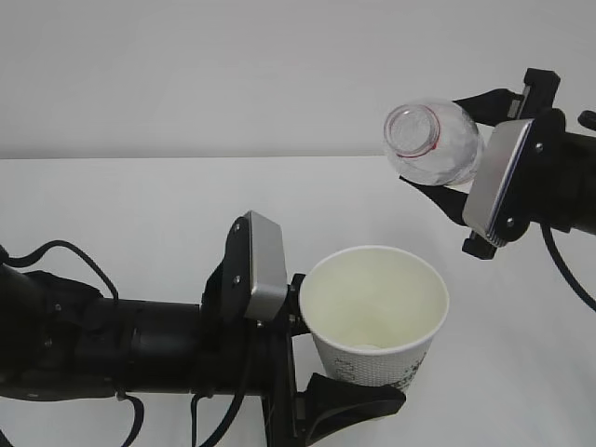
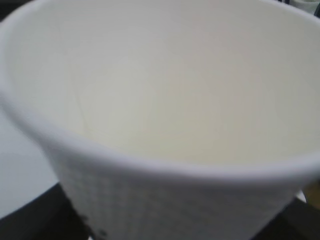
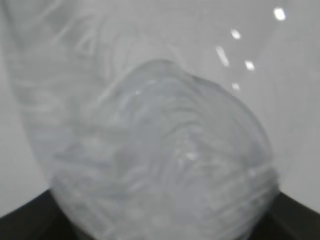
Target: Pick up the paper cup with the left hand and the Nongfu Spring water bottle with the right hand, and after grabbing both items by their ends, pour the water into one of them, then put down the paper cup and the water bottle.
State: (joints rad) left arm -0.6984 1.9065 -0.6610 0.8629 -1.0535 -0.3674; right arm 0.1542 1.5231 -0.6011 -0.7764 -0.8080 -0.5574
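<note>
Two things are held off the bench: the cup (image 1: 375, 317) sits upright in the left hand (image 1: 317, 368), its fingers closed on the lower wall, and the bottle (image 1: 435, 142) lies tipped in the right hand (image 1: 447, 149), fingers clamped on its base end, mouth facing the camera and slightly down. The bottle hangs above and just right of the cup's rim, well apart in height. No stream shows; a faint pale pool seems to lie at the cup's bottom, though that is hard to confirm.

Risks, as I judge them: the mouth does not sit clearly over the cup's opening, so any water leaving it could fall past the rim onto the bench. The thin paper wall could buckle under the squeeze, and the ribbed plastic could slip or crumple when tilted further. Setting the cup down tilted could spill it.

The bench (image 1: 112, 205) is plain white and bare where seen, against a pale grey wall (image 1: 186, 65).
</note>
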